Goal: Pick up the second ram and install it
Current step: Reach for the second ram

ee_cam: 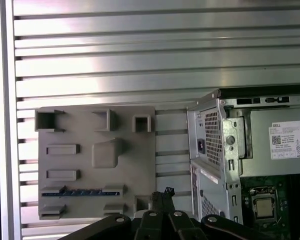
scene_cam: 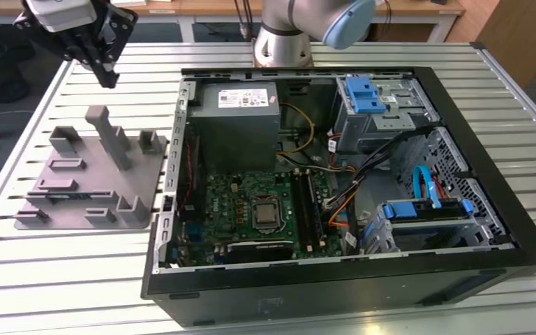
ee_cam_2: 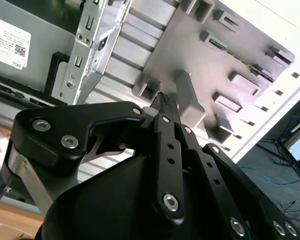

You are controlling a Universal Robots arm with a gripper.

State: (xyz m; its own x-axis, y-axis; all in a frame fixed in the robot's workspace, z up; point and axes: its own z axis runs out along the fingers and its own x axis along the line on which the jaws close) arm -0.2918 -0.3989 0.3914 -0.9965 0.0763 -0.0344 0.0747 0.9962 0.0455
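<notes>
The second ram (ee_cam: 82, 191) sits in a slot of the grey holder plate (ee_cam: 140, 150). The gripper (ee_cam: 162, 193), fingers pressed together and empty, hangs above that plate, clear of the ram. The open computer case (ee_cam: 215, 150) stands just beside the plate.

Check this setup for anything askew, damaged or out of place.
Nothing stands out. The second ram lies straight in its slot on the grey holder, the open computer case lies flat on the slatted table, and the gripper hangs shut and empty near the holder.
</notes>
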